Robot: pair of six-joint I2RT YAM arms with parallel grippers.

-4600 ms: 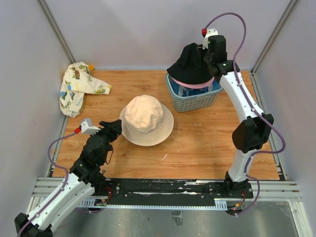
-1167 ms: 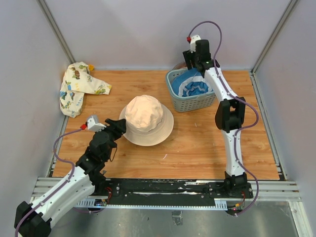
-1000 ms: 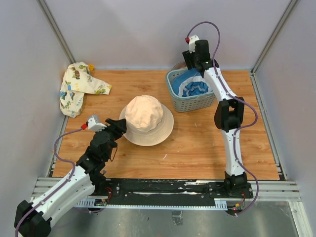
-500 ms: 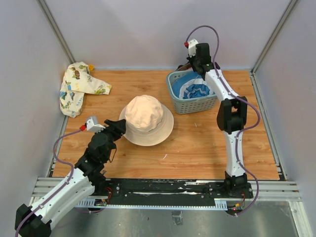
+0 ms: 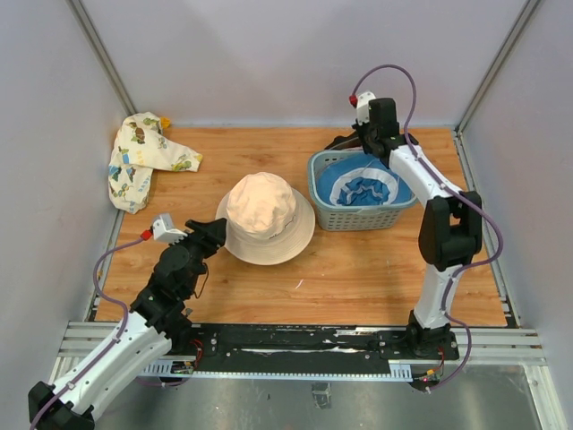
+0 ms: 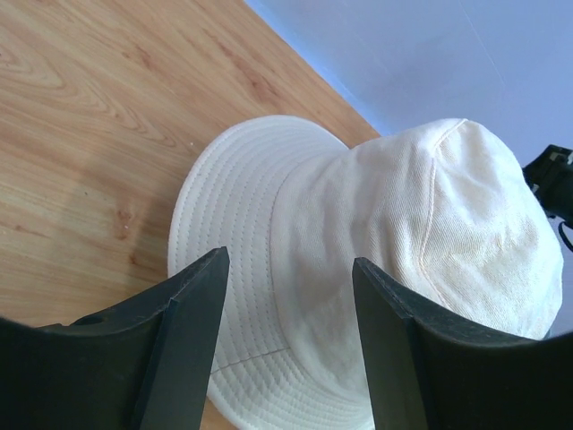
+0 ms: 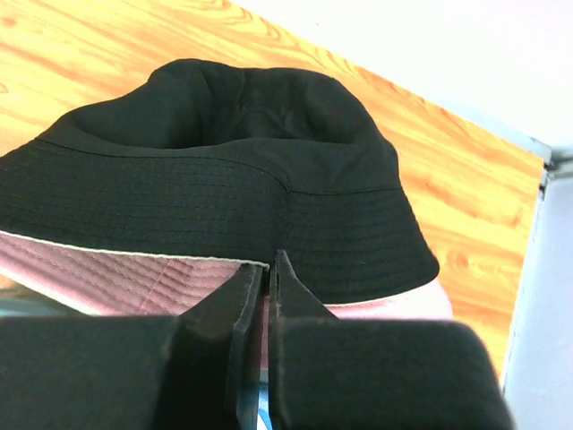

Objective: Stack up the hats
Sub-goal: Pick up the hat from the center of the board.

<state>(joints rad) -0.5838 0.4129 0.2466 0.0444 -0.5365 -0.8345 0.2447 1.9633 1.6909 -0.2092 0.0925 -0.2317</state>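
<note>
The cream hat (image 5: 267, 215) sat crown up in the middle of the table (image 5: 358, 269), with its brim flat on the wood. The left gripper (image 5: 215, 231) hung well above the brim's 8 o'clock edge. Its fingers were spread wide and held nothing. In the left wrist view they framed the brim and crown, which lay just ahead of them. Whether a fingertip touched the brim could not be told.

At 2 o'clock from the cream hat stood the basket (image 5: 358, 218), holding the blue hat (image 5: 363, 188) crumpled inside it with the pale lining showing. The right arm reached over to the basket's 12 o'clock rim.

The right wrist view showed the right gripper (image 7: 267, 262) with its fingers pressed together. The tips pinched the near brim edge of the black hat (image 7: 233, 170). That hat sat crown up, and its pink lining showed as a band below the black brim on either side of the fingers. From above, the arm hid nearly all of this hat, and only a dark scrap showed behind the basket's far rim.

A printed cloth (image 5: 143, 161) lay bunched in the table's 10 o'clock corner, well apart from both grippers.
</note>
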